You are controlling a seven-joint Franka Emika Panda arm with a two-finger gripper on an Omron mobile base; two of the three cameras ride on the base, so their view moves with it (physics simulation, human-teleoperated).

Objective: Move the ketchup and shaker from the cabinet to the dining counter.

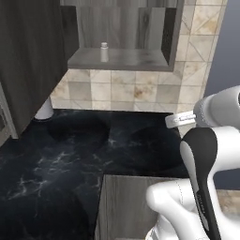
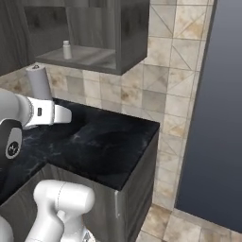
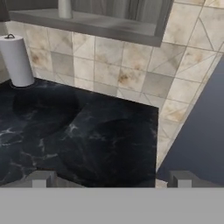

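Presently noted: cabinet (image 1: 122,58) open, door (image 1: 28,56) swung wide at 9 o'clock in the left base view. Shaker (image 1: 104,52) upright on the bottom shelf, near the middle, apart from both side walls; also seen at 11 o'clock in the right base view (image 2: 67,50), and cut by the top edge of the hand view (image 3: 64,8). No ketchup found in the visible part of the cabinet. Paper towel roll (image 3: 16,60) standing on the black counter (image 3: 87,135) below, at 9 o'clock from the shelf opening.

Gripper (image 3: 111,179) high over the counter, well apart from the shaker, fingers (image 3: 41,178) spread fully apart, nothing between them.

Judged step: reach for the shaker. Recommended: keep the hand about shelf level, approach level and head-on through the opening, keep off the door and the right cabinet wall, straddle the body below the cap, close only once centred. Risk: slim cylinder likely to topple if nudged by one finger first.
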